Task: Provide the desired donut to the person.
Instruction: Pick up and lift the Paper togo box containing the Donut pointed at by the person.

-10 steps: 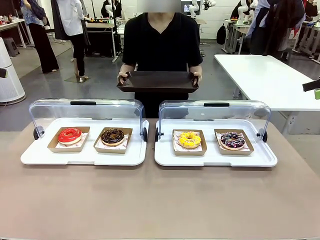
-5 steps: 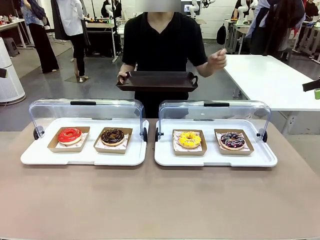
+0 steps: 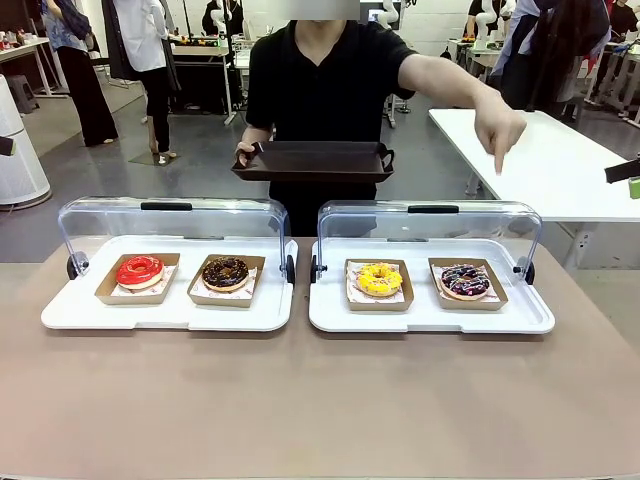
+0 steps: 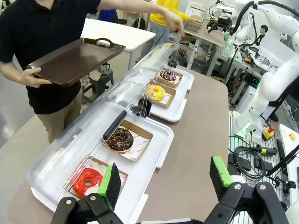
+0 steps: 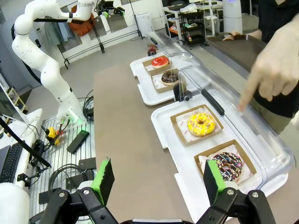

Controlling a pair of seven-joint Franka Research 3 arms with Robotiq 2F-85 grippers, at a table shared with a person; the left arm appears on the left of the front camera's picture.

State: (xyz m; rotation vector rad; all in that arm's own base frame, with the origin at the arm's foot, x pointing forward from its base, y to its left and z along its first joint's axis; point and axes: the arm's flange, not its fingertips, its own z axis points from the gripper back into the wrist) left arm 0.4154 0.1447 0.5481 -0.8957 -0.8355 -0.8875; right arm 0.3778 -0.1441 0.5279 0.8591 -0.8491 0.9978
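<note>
The person [image 3: 322, 80] in a black T-shirt stands at the far side, holding a dark tray [image 3: 313, 160] in one hand. Their other hand [image 3: 498, 128] points down over the right case, above the purple-sprinkled chocolate donut [image 3: 465, 280] [image 5: 228, 165]. A yellow donut [image 3: 379, 278] [image 5: 201, 124] lies beside it. The left case holds a red donut [image 3: 139, 270] [image 4: 87, 181] and a chocolate donut [image 3: 225, 272] [image 4: 120, 138]. My left gripper [image 4: 163, 179] is open above the table's left end. My right gripper [image 5: 156, 180] is open above the table's right part.
Two white trays [image 3: 168, 312] [image 3: 430, 318] with raised clear lids [image 3: 172, 220] [image 3: 430, 225] stand side by side at the table's far edge. Each donut rests in a brown card holder. The brown tabletop [image 3: 320, 400] in front is bare. A white table [image 3: 540, 160] stands behind right.
The person let go of the tray with one hand, raised it, then stretched the arm out and pointed down over the right case. The grippers and donuts have not moved.
</note>
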